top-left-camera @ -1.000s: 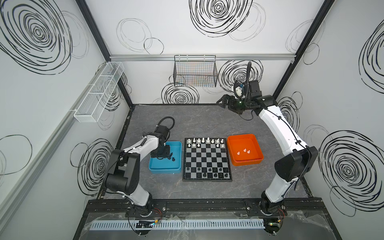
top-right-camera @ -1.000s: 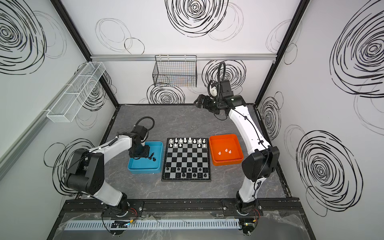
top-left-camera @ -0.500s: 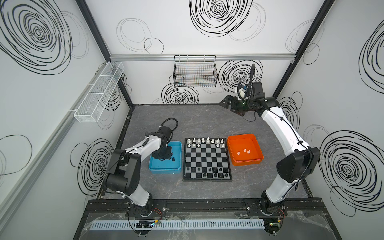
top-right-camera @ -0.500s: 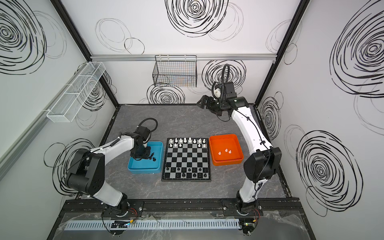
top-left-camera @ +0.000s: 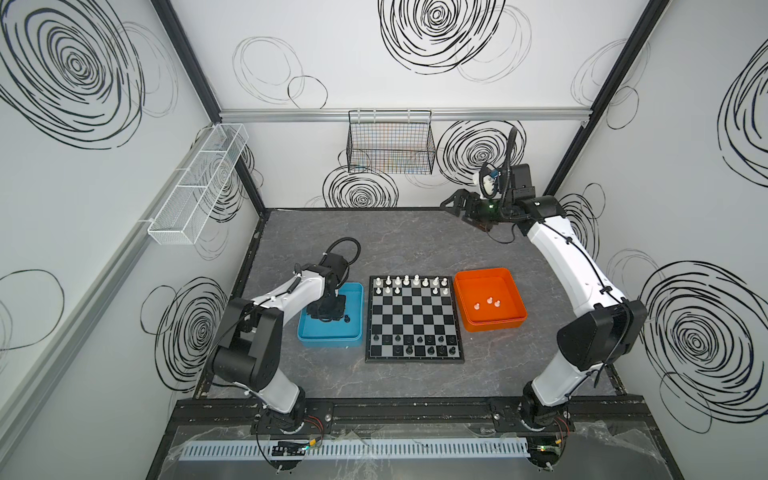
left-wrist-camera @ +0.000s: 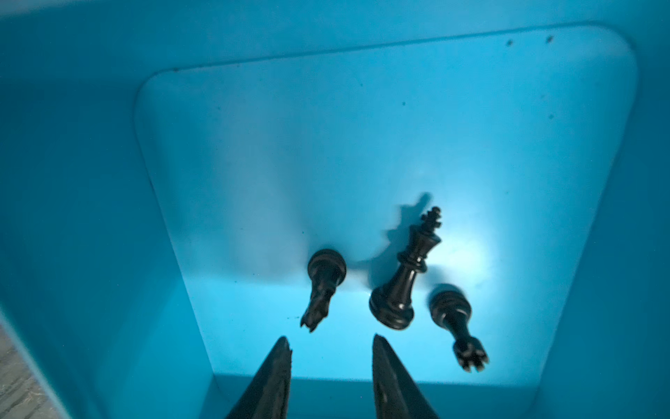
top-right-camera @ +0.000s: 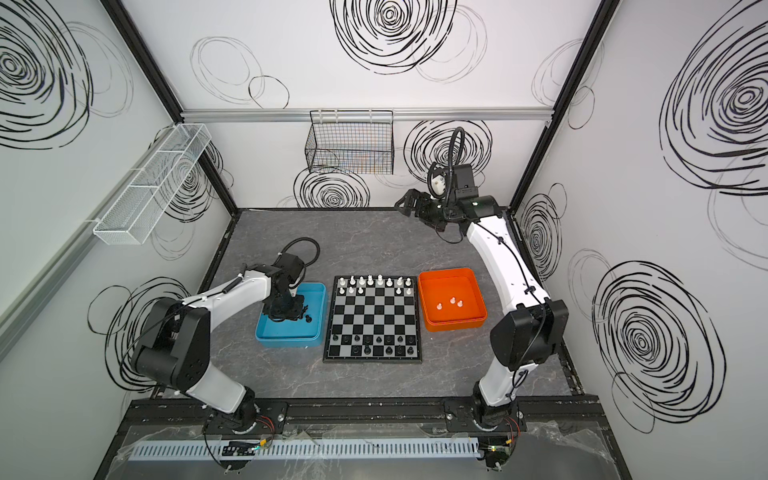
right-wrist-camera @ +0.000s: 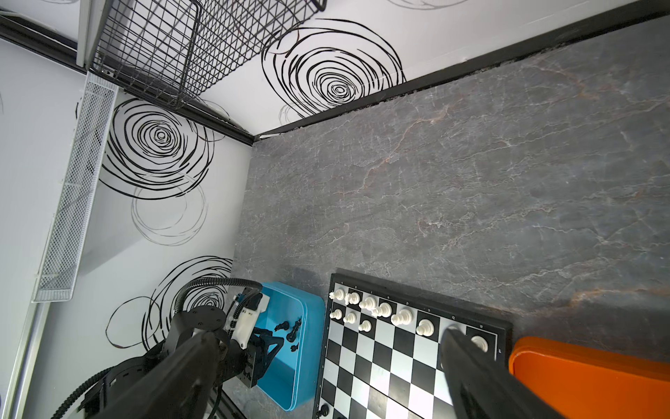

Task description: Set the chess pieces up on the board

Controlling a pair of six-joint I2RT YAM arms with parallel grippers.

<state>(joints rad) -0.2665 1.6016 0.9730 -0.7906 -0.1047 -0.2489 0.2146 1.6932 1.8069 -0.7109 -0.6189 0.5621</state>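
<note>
The board (top-left-camera: 411,320) lies mid-table, with white chess pieces (top-left-camera: 409,282) on its far rows and black ones (top-left-camera: 415,347) on its near rows. My left gripper (left-wrist-camera: 331,342) is down inside the blue tray (top-left-camera: 328,343), open a little with nothing between its fingertips. Just beyond the tips lie a black knight (left-wrist-camera: 324,286) and a black rook (left-wrist-camera: 456,326) on their sides, with a black king (left-wrist-camera: 406,279) between them. My right gripper (top-left-camera: 455,203) hangs high over the table's back right, open wide and empty. Three white pieces (top-left-camera: 488,305) sit in the orange tray (top-left-camera: 494,324).
A black wire basket (top-left-camera: 390,143) hangs on the back wall, close to the right gripper. A white mesh shelf (top-left-camera: 199,183) runs along the left wall. Bare grey tabletop (top-left-camera: 374,241) stretches behind the board.
The left gripper's jaws have narrowed while it stays in the blue tray. The right gripper has shifted slightly to the right at the back.
</note>
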